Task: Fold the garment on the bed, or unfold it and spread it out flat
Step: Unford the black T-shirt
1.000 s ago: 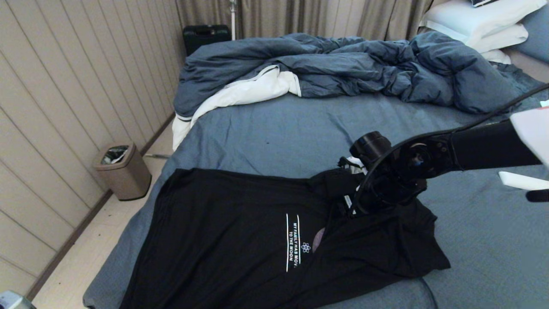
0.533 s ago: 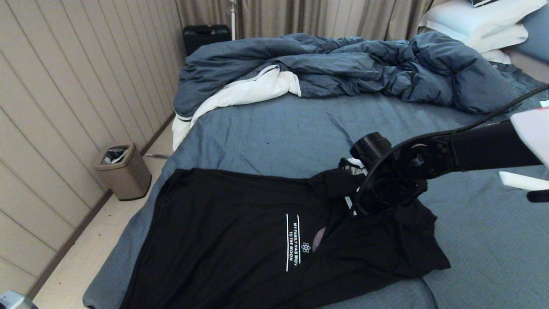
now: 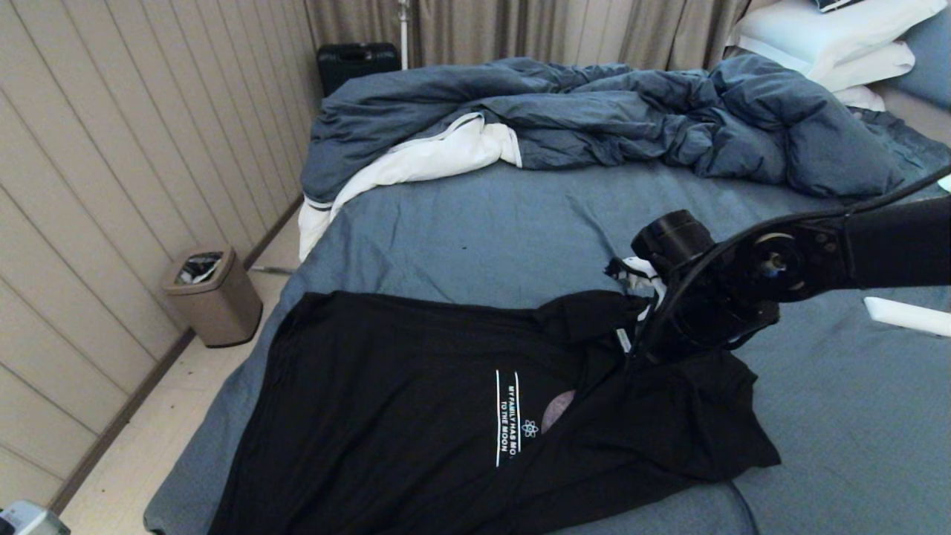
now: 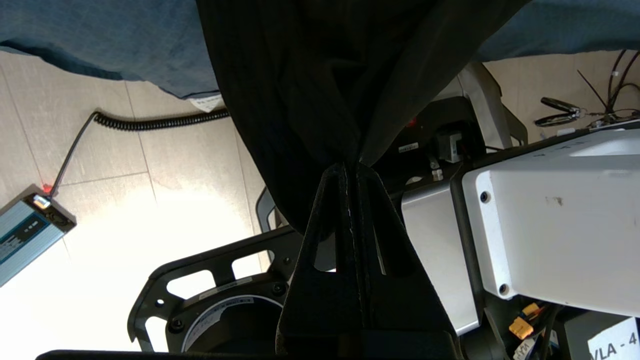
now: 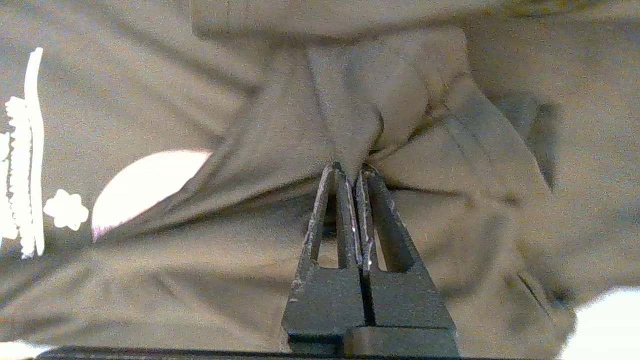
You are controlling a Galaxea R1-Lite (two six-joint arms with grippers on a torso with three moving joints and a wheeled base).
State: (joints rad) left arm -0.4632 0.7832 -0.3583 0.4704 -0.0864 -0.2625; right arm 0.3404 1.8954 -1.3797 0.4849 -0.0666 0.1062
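Note:
The garment [image 3: 416,416], a black T-shirt with white lettering and a grey moon print, lies on the near part of the bed [image 3: 483,223], its hem hanging over the near edge. My right gripper [image 5: 352,170] is shut on a pinched ridge of the garment [image 5: 400,100] near the collar. In the head view the right wrist [image 3: 713,297] hides those fingers. My left gripper [image 4: 350,167] is below the bed edge, outside the head view, shut on the hanging garment [image 4: 310,75].
A rumpled dark-blue duvet [image 3: 594,111] with white lining fills the far side of the bed, with white pillows [image 3: 832,37] at the far right. A bin [image 3: 212,297] and black case [image 3: 355,63] stand by the left wall. A power brick [image 4: 30,225] and coiled cable [image 4: 160,120] lie on the floor.
My right gripper has shut on the garment's fabric near the collar, and the wrist has risen a little and shifted right, drawing the cloth up with it. The left gripper's hold is unchanged.

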